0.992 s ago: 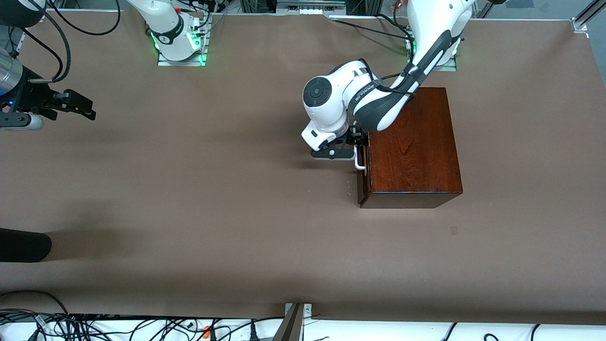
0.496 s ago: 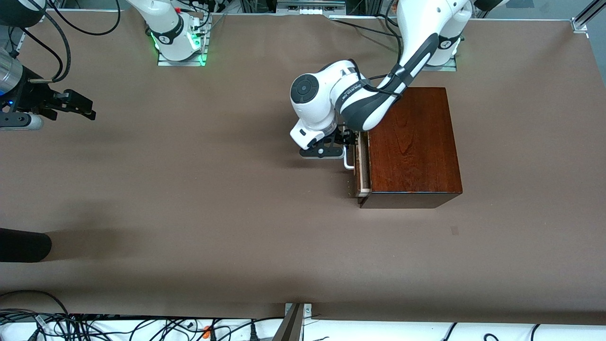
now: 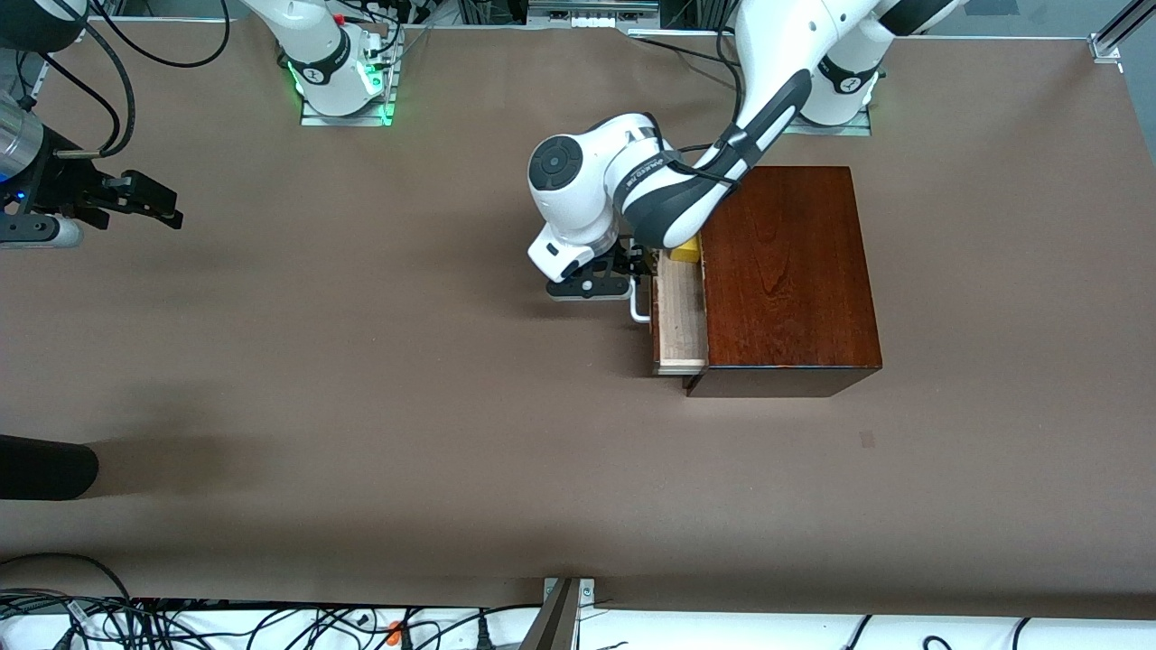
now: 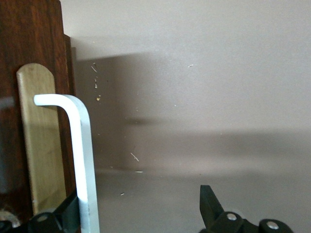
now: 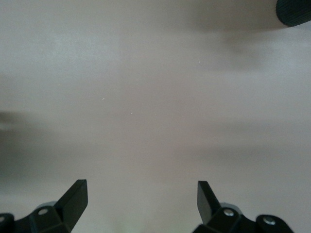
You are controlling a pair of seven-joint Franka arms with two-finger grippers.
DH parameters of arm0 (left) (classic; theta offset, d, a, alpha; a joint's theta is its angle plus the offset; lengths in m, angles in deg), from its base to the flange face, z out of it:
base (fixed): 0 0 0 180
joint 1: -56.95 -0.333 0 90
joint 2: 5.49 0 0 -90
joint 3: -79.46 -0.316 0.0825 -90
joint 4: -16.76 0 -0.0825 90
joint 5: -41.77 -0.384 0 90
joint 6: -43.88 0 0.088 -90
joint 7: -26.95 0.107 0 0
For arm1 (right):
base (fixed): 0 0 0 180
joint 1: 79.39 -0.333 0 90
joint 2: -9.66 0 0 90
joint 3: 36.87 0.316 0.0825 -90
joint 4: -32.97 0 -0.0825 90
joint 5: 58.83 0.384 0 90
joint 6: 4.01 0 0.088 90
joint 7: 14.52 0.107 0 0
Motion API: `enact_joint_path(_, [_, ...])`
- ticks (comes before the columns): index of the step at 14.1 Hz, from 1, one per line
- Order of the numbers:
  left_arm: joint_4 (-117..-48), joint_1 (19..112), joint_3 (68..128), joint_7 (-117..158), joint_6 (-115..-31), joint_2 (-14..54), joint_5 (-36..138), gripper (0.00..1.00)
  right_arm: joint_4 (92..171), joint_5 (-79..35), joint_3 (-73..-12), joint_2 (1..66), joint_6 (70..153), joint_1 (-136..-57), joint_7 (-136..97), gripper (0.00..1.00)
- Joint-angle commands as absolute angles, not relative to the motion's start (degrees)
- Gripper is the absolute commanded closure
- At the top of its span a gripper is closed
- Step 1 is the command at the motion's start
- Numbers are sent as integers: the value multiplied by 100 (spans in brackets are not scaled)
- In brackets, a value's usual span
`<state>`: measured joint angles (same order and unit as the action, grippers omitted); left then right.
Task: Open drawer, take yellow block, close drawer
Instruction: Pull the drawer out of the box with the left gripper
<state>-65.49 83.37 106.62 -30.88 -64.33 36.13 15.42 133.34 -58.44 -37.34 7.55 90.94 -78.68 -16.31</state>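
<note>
The drawer (image 3: pixel 679 327) stands partly pulled out of the dark mahogany box (image 3: pixel 786 271), its pale wood tray showing. A small yellow block (image 3: pixel 688 250) lies in the tray at the end farther from the front camera, partly hidden under the left arm. My left gripper (image 3: pixel 643 269) is at the white handle (image 3: pixel 639 311), open. In the left wrist view the handle (image 4: pixel 82 145) runs right beside one finger (image 4: pixel 70 209) of the left gripper (image 4: pixel 140 201), in front of the dark drawer front (image 4: pixel 29 48). My right gripper (image 3: pixel 153 206) waits open over bare table at the right arm's end, with nothing in it (image 5: pixel 141 191).
A dark rounded object (image 3: pixel 45 467) juts in over the table edge at the right arm's end, nearer the front camera. Cables (image 3: pixel 181 623) lie along the near edge. The brown table surface (image 3: pixel 406 379) stretches in front of the drawer.
The drawer has slid out of the box toward the right arm's end, with the left gripper moving along at the handle. The yellow block has come into view. The right arm has not moved.
</note>
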Motion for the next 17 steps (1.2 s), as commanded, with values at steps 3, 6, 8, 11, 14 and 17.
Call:
enact_joint_path(3, [-5743,8665,10724,-3220,-6475,4126,1523,0,13237,-5733,-3687,781,8995,-7799,-1601,0])
enact_joint_path(6, [-5453,8867,10680,-3325,-6475,4285,1505,0,13229,-5733,-3687,781,8995,-7807,-1602,0])
enact_joint_path(8, [-5277,9034,10575,-3378,-6475,4381,1523,0,13237,-5733,-3678,772,8986,-7807,-1601,0])
enact_joint_path(11, [-5031,9105,10574,-3413,-6484,4514,1532,0,13237,-5733,-3687,781,8986,-7799,-1602,0])
enact_joint_path(14, [-4977,9140,10574,-3431,-6493,4531,1532,0,13238,-5733,-3687,781,8986,-7799,-1610,0])
enact_joint_path(17, [-4881,9132,10574,-3431,-6484,4523,1541,0,13238,-5733,-3687,781,8986,-7799,-1601,0])
